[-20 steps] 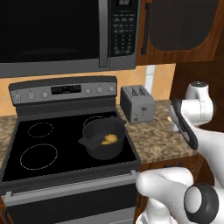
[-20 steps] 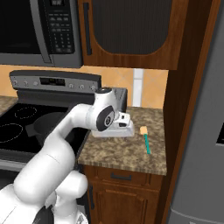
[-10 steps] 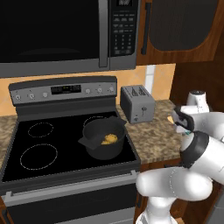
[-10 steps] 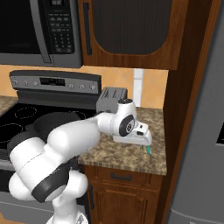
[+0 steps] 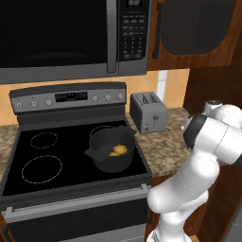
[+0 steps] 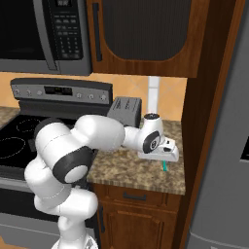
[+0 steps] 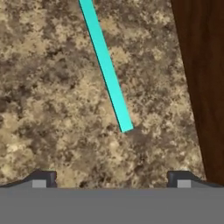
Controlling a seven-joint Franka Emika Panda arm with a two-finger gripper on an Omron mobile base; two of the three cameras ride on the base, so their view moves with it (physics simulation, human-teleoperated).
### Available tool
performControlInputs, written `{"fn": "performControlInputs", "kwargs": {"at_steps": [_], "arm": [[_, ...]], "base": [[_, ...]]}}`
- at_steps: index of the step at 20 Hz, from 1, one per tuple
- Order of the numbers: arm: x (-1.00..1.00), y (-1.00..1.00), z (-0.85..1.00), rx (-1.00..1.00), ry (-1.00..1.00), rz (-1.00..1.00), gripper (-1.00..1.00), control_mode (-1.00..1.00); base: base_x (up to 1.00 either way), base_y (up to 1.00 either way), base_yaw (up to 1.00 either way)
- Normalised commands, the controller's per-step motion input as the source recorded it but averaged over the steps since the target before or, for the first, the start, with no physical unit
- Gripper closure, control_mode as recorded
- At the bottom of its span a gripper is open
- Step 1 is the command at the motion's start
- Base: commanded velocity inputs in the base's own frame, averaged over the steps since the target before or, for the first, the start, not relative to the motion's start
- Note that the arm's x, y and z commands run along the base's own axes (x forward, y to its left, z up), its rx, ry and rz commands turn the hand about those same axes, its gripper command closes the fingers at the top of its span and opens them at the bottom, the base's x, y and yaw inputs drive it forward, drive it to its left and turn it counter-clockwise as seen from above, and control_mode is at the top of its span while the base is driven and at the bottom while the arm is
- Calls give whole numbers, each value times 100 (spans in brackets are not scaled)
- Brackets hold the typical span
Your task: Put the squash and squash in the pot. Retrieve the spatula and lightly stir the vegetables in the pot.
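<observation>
Spatula (image 7: 107, 70) handle ahead between wide jaws, untouched

A black stove (image 5: 42, 160) sits under a big dark microwave (image 5: 61, 38). At 3 o'clock from the stove is a speckled brown counter (image 6: 141, 170) with a silver toaster (image 5: 149, 112) on it. Dark wood cupboards (image 6: 141, 34) hang above (the wall behind is orange). A tall grey fridge (image 6: 221, 146) stands at the far right.
</observation>
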Motion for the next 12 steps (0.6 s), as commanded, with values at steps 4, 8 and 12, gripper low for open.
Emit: {"fn": "performControlInputs", "kwargs": {"at_steps": [4, 8, 12], "arm": [[31, -17, -38, 1, 0, 5, -100, -100], [32, -12, -37, 2, 0, 6, -100, -100], [30, -19, -32, 3, 0, 4, -100, -100]], "base": [[0, 0, 0], [0, 0, 0], [0, 0, 0]]}}
